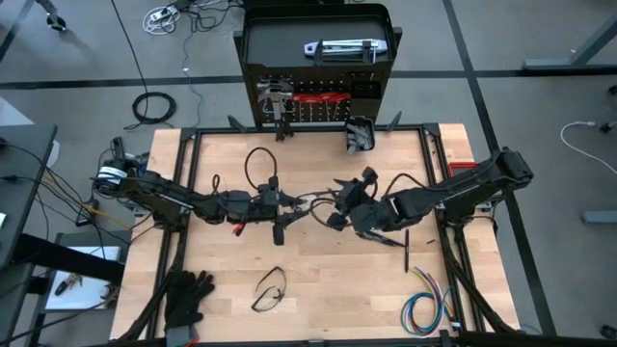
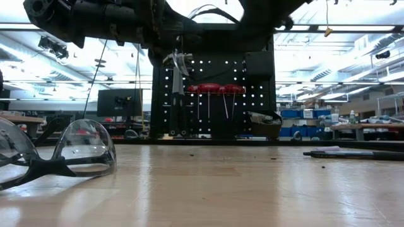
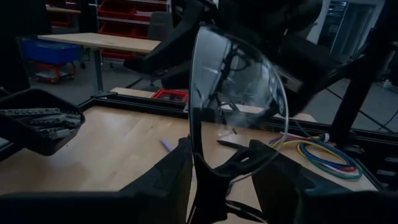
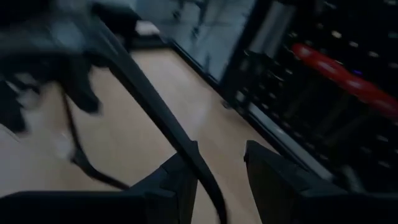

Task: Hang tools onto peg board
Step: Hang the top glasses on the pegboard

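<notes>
Clear safety glasses (image 3: 239,93) with dark arms hang over the table's middle, between my two grippers. My left gripper (image 3: 221,158) is shut on them, coming from the table's left (image 1: 282,204). My right gripper (image 4: 221,155) reaches in from the right (image 1: 337,204) and stands open around one thin black arm (image 4: 155,106) of the glasses. The peg board (image 1: 318,96) stands upright at the far edge. Red-handled tools (image 2: 214,89) hang on it, it carries a small black bin (image 1: 359,135), and a silver tool (image 1: 342,46) lies on its top. My left gripper pinches the dark frame piece at the lens's lower edge (image 3: 219,173) between its two fingers. The fingers lie level and point toward the table's right. The lens stands upright above them, lifted clear of the table. My right gripper has the glasses' black arm (image 4: 194,155) running between its fingers, along them. The arm lies against the inner side of one finger (image 4: 180,174); a gap shows to the other finger.
A second pair of safety glasses (image 1: 270,289) lies near the front, large at the left of the low view (image 2: 63,151). Black gloves (image 1: 188,297) lie front left and a coloured wire bundle (image 1: 424,310) front right. A long dark tool (image 1: 406,251) lies right of centre.
</notes>
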{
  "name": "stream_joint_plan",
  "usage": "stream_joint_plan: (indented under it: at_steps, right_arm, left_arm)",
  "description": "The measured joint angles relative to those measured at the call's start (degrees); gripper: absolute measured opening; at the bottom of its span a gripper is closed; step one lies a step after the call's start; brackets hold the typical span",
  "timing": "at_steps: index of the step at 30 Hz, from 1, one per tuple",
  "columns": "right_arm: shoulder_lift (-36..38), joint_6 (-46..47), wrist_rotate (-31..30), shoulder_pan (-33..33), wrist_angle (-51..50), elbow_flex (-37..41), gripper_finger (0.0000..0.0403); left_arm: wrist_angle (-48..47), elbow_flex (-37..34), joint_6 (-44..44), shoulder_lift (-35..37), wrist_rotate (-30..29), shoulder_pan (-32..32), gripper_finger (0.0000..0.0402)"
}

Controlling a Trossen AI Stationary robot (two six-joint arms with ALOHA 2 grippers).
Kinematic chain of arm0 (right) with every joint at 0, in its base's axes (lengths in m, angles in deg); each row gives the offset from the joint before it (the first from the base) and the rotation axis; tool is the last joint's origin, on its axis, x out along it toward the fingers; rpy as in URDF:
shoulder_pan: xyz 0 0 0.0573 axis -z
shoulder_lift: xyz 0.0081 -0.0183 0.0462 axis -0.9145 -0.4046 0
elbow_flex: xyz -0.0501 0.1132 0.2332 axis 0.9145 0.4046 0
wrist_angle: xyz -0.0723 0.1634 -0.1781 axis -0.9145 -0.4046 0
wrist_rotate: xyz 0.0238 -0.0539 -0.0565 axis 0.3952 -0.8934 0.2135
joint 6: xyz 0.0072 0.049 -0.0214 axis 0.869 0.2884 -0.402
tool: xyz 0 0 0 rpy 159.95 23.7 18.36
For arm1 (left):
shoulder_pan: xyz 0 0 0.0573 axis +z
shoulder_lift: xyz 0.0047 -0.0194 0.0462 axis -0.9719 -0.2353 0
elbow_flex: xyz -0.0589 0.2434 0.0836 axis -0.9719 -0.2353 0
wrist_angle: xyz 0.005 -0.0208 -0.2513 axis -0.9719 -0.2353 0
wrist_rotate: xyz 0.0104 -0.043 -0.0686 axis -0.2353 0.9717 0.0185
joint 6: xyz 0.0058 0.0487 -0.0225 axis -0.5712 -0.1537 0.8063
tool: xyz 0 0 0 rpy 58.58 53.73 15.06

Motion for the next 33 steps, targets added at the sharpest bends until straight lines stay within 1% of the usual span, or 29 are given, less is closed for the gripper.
stream_joint_plan:
  at_steps: [3,8,10,13,15,17,20,26,30,33]
  right_arm:
    - [0.0,3.7,-1.2,-0.7,-9.6,-2.6,0.0142]
    - [0.1,10.8,-1.0,-1.7,-22.5,-4.4,0.0142]
    - [0.1,16.5,-0.7,-1.9,-29.8,-4.7,0.0142]
    - [0.1,27.5,-0.7,-1.9,-41.5,-4.7,0.0142]
    - [0.1,33.6,-0.5,-1.9,-47.6,-4.7,0.0142]
    - [0.1,36.9,0.5,-2.2,-50.4,-4.7,0.0142]
    - [0.1,36.2,2.2,-3.3,-48.6,-4.7,0.0142]
    - [0.1,30.6,3.2,-5.4,-39.3,-4.7,0.0141]
    - [0.1,22.8,5.2,-6.3,-28.9,-3.9,0.0142]
    - [0.1,16.2,7.4,-6.4,-22.0,-1.9,0.0142]
  left_arm:
    - [0.1,0.0,0.0,0.0,0.0,0.0,0.0152]
    - [0.1,0.0,0.3,0.0,0.1,0.0,0.0152]
    - [0.4,0.0,0.4,0.0,0.2,0.0,0.0152]
    - [1.2,0.0,0.5,0.0,1.0,0.0,0.0152]
    - [1.3,0.0,0.5,0.0,1.0,-0.1,0.0152]
    - [1.3,0.0,0.5,0.0,1.0,-0.1,0.0152]
    - [1.7,0.0,0.5,0.0,1.0,-0.1,0.0152]
    - [1.7,0.0,0.5,0.0,1.0,-0.1,0.0152]
    - [1.7,0.0,0.3,0.0,1.7,-0.1,0.0152]
    - [1.7,0.0,0.2,0.0,5.1,0.0,0.0152]
